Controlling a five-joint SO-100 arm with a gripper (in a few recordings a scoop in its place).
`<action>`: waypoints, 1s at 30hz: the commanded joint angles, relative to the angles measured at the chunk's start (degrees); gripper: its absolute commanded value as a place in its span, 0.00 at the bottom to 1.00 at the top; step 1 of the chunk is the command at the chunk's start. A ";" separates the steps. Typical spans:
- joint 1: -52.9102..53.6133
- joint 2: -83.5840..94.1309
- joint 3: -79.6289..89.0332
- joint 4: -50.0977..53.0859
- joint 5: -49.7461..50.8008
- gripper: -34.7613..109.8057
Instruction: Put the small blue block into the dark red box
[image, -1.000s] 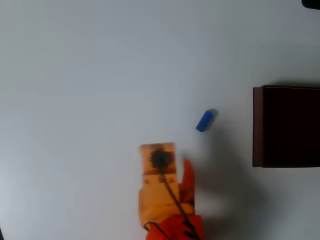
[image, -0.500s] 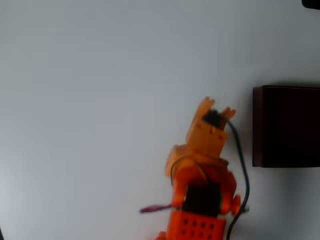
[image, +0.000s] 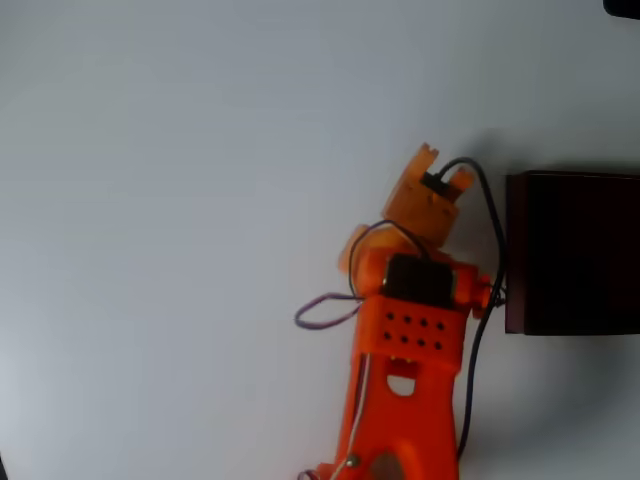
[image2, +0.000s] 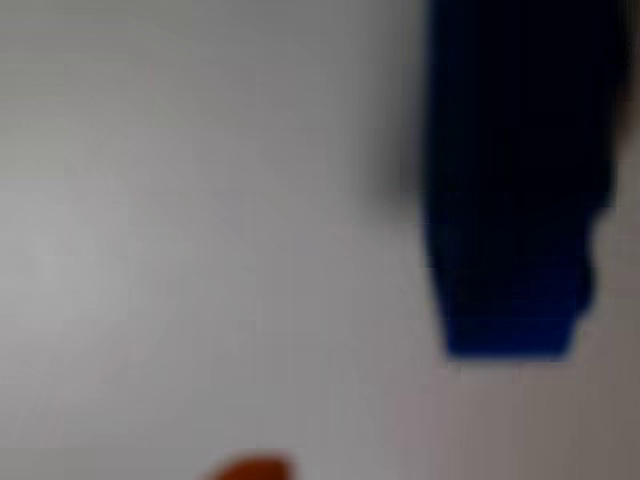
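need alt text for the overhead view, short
An orange robot arm reaches up from the bottom edge across a plain white table, its end effector just left of a dark red box at the right edge. The end effector's fingertips are in plain view at its top end.

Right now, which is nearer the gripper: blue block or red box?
The small blue block: it looms large and blurred in the wrist view, right at the camera. The dark red box stands apart, right of the gripper in the overhead view.
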 joint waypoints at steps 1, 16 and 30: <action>0.18 -0.53 -4.13 2.02 1.67 0.45; 1.23 -10.28 -9.58 -1.93 -0.18 0.45; 6.24 -25.93 -30.32 9.93 -13.45 0.24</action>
